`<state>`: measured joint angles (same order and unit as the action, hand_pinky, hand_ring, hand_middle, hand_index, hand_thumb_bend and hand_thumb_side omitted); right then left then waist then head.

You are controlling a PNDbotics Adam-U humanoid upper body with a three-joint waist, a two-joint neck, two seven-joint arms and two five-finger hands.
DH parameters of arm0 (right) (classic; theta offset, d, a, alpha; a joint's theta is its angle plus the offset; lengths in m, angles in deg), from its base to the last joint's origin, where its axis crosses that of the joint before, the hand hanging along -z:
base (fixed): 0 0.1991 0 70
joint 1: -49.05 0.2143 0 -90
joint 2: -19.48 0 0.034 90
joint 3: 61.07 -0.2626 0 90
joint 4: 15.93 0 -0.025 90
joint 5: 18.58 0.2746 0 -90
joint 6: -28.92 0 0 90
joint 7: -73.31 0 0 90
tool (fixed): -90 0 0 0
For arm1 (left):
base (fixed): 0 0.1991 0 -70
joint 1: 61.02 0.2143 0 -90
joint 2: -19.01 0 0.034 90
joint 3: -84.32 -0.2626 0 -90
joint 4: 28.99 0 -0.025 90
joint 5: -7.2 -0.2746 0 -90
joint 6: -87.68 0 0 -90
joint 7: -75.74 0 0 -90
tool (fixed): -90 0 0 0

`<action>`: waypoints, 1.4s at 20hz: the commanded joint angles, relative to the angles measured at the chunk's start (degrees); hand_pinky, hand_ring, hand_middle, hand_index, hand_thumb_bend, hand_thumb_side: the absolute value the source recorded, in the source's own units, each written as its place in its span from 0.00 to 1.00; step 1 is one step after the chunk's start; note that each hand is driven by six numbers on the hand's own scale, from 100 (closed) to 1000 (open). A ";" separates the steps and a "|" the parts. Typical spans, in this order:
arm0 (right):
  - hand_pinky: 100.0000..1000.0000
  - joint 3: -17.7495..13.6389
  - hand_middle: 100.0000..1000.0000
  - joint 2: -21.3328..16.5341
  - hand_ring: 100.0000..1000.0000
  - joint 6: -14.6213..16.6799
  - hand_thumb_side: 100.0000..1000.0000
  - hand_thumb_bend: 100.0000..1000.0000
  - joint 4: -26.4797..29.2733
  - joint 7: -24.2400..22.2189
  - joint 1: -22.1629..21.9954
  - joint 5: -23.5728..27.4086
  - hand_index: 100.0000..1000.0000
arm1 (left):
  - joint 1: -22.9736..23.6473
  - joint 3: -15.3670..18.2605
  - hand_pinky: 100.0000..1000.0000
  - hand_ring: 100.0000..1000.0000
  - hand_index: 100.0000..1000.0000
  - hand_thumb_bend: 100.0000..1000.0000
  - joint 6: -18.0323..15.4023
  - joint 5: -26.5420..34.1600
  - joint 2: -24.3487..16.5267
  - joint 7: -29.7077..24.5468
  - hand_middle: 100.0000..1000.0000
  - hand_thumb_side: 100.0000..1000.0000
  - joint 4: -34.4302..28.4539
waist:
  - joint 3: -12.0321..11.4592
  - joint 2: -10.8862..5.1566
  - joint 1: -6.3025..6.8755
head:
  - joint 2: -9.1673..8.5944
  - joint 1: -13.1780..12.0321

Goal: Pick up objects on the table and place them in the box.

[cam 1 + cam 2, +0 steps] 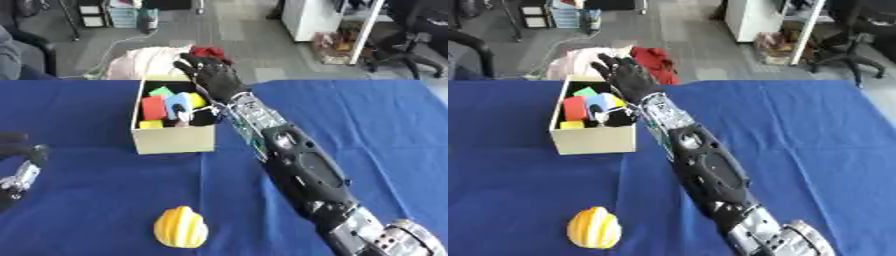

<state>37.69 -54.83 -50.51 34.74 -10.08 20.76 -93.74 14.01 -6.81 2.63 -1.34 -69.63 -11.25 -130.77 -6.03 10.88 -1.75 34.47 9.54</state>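
Box (173, 139): coloured blocks (154, 107) inside; right robot hand (210, 75) spread open above its far corner, holding nothing; yellow toy croissant nearer on tabletop (367, 120).

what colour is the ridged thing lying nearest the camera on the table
Yellow: the ridged, croissant-shaped object, shown best in the left eye view.

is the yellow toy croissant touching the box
Apart. The left eye view shows the yellow toy croissant near the table's front edge and the box farther back, with blue cloth between them.
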 commanded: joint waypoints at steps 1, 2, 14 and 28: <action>0.89 2.21 0.93 -3.98 0.85 2.61 0.44 0.02 6.89 -1.62 0.23 8.30 1.00 | 0.04 0.88 0.86 0.65 0.68 0.37 0.01 0.06 -1.08 0.41 0.65 0.39 -0.78 | 0.61 -1.26 0.62 | 0.11 -1.02; 0.88 3.31 0.90 -5.13 0.82 3.44 0.46 0.00 9.00 -3.07 -0.39 11.77 1.00 | 0.22 1.03 0.86 0.65 0.68 0.37 0.03 0.03 -1.20 0.56 0.65 0.39 -0.76 | 0.96 -1.41 0.64 | 0.27 -1.27; 0.87 15.87 0.85 -17.65 0.80 7.92 0.60 0.00 31.07 -28.46 -14.22 37.98 0.98 | 1.31 1.94 0.86 0.65 0.68 0.38 0.16 -0.18 -1.83 1.56 0.65 0.39 -0.63 | 3.96 -2.17 0.46 | 1.32 -3.33; 0.88 22.15 0.85 -15.25 0.81 12.95 0.71 0.00 28.59 -38.71 -20.15 38.46 0.99 | 1.26 1.82 0.86 0.65 0.68 0.38 0.12 -0.19 -1.73 1.34 0.65 0.39 -0.51 | 4.00 -1.95 0.53 | 1.56 -2.85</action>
<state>59.71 -70.07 -38.18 63.19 -48.12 -0.15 -55.01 15.77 -5.43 2.92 -1.43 -70.15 -9.88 -130.72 -2.00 10.44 -1.75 35.79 6.58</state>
